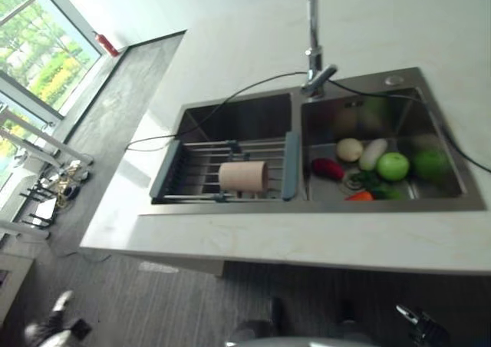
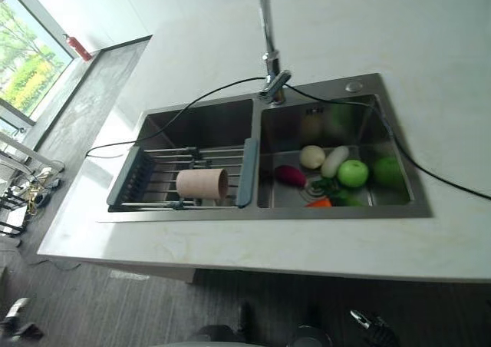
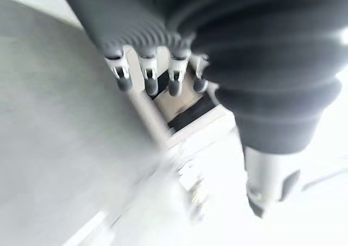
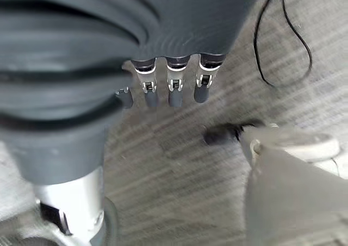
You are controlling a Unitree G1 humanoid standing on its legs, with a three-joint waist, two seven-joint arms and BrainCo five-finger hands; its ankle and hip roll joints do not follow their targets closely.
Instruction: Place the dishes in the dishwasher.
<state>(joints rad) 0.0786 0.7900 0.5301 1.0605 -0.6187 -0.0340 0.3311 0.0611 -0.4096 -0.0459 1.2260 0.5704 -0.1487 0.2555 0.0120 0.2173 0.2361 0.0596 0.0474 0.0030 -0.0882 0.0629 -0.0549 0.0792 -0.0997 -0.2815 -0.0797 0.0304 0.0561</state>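
A beige cup (image 1: 243, 176) lies on its side on a wire drying rack (image 1: 192, 180) with grey-blue ends, set across the left basin of a steel double sink (image 1: 322, 203). Both hands hang low, away from the sink. In the left wrist view my left hand (image 3: 149, 81) has relaxed fingers with nothing in them, over pale floor. In the right wrist view my right hand (image 4: 174, 89) is also open and empty, above grey striped floor.
The right basin holds a green apple (image 1: 393, 166), a white radish (image 1: 374, 153), a pale round vegetable (image 1: 349, 149), a red one (image 1: 327, 168) and a carrot (image 1: 359, 196). A tall faucet (image 1: 313, 51) stands behind the sink. The white counter (image 1: 307, 239) has its front edge toward me.
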